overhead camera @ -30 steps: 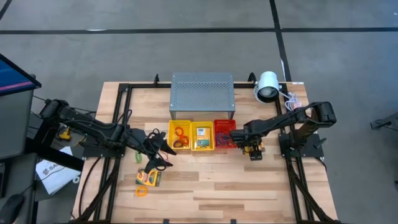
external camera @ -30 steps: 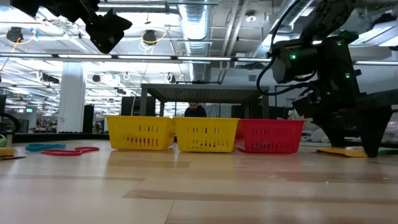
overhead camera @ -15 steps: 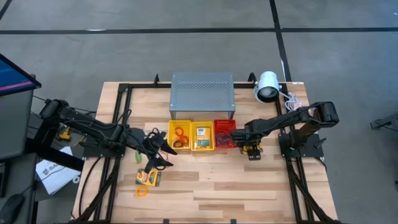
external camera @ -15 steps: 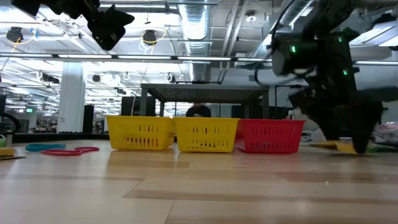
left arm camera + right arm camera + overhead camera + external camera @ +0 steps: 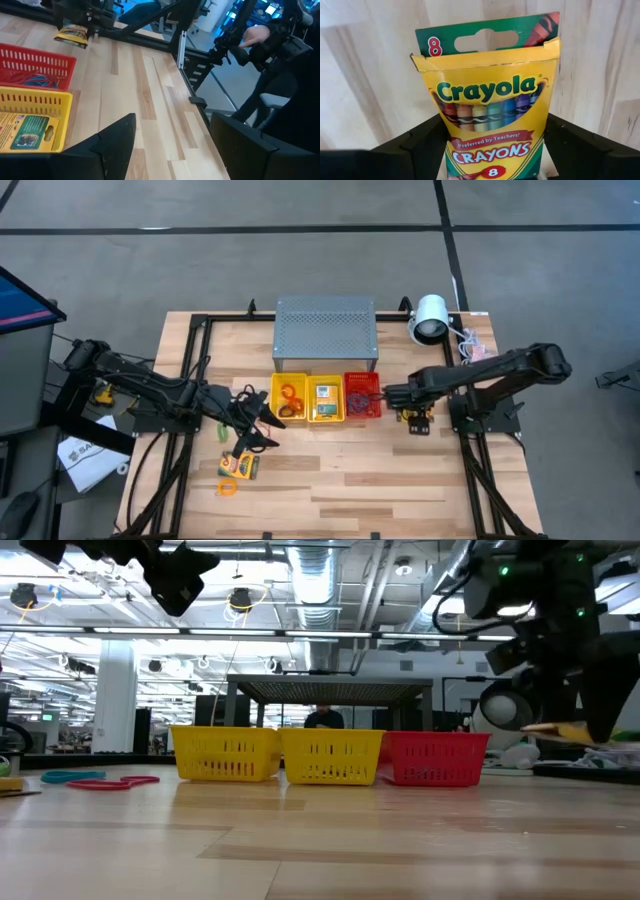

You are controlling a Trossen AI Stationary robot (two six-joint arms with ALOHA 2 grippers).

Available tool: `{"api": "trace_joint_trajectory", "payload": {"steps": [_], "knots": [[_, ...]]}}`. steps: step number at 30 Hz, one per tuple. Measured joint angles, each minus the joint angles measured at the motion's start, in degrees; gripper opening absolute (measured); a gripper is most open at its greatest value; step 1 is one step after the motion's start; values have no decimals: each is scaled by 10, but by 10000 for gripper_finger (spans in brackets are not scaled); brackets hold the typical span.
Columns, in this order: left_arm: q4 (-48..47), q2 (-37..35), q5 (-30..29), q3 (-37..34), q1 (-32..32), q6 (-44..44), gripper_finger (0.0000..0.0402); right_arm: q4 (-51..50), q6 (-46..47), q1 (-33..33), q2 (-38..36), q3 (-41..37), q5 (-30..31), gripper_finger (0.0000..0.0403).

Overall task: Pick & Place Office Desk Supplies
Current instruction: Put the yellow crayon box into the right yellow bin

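Nearest, on the left of the table, a second crayon box [image 5: 239, 466] and an orange band loop [image 5: 227, 488] lie waiting, apparently unsorted. Just beyond them the left gripper [image 5: 262, 423] hangs with its jaws apart and nothing between them — parked beside the left yellow basket [image 5: 273, 402], which holds orange loops. Farther right, the right gripper [image 5: 492, 150] is clamped on a crayon box [image 5: 492, 120], lifted clear of the wood and just right of the red basket [image 5: 377, 402]. The box is probably bound for the middle yellow basket [image 5: 310, 402], where a similar carton lies — though that is a guess. Farthest stands the grey perforated box [image 5: 325, 328].
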Motion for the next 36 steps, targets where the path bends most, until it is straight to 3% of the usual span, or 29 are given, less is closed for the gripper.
{"api": "trace_joint_trajectory", "payload": {"steps": [11,22,27,36], "knots": [[20,0,0,0,5,-16,254,18,40,45,-18,42,6,289],[54,0,-52,0,26,-72,254,111,-22,75,-15,157,140,281],[142,26,-52,0,42,-114,254,124,-86,76,41,221,198,281],[257,126,-52,0,67,-168,254,70,-169,76,169,355,252,281]]}}
